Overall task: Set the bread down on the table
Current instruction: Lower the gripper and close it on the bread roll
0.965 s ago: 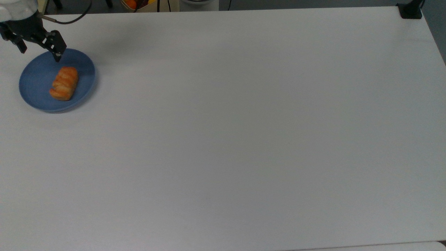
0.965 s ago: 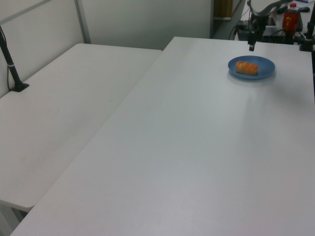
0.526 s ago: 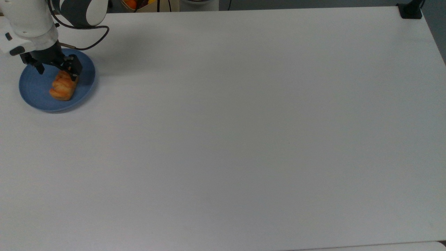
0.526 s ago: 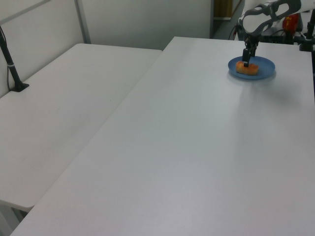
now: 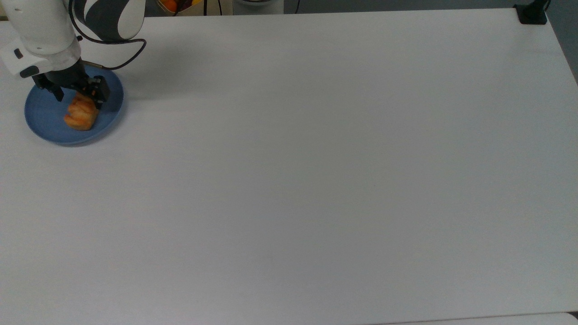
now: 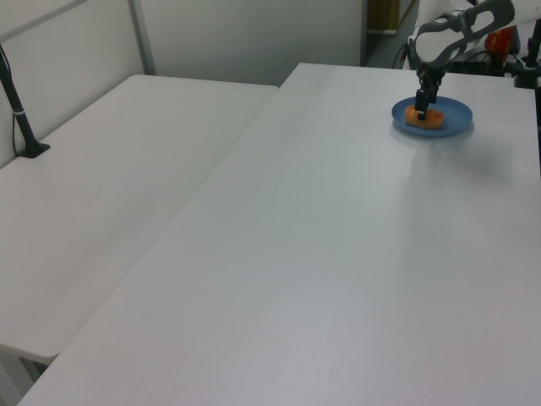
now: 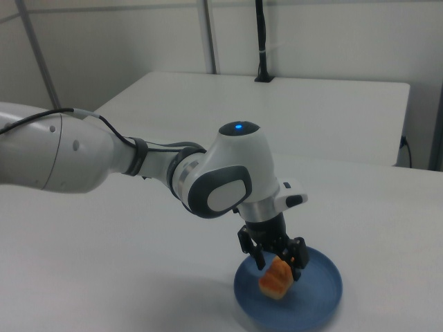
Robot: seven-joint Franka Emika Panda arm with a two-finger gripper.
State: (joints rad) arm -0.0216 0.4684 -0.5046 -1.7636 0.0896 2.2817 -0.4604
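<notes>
One small golden-orange bread (image 5: 81, 114) lies on a round blue plate (image 5: 45, 122) near the far left corner of the white table (image 5: 316, 180) in the top view, with the robot's black gripper (image 5: 77, 95) lowered over its upper end. The two fingers stand apart, one on each side of the roll's end; in the right view the gripper (image 7: 277, 263) straddles the top of the bread (image 7: 275, 279), and whether the pads actually press on it cannot be told. The bread sits right of the plate's middle in the top view, its long axis tilted, its lower end free of the gripper.

A white and grey arm (image 7: 138, 166) reaches in from the right view's left, a blue light glowing on its last joint above the wrist. A black cable (image 5: 122, 58) loops from the wrist over the table beside the plate in the top view.

Seen from the left view, the plate (image 6: 448, 123) rests at the far end of the table (image 6: 321, 254), the gripper (image 6: 423, 106) standing upright over the bread (image 6: 421, 118). A second white table (image 6: 110, 194) adjoins along the left view's left side, carrying a black post (image 6: 17, 110).
</notes>
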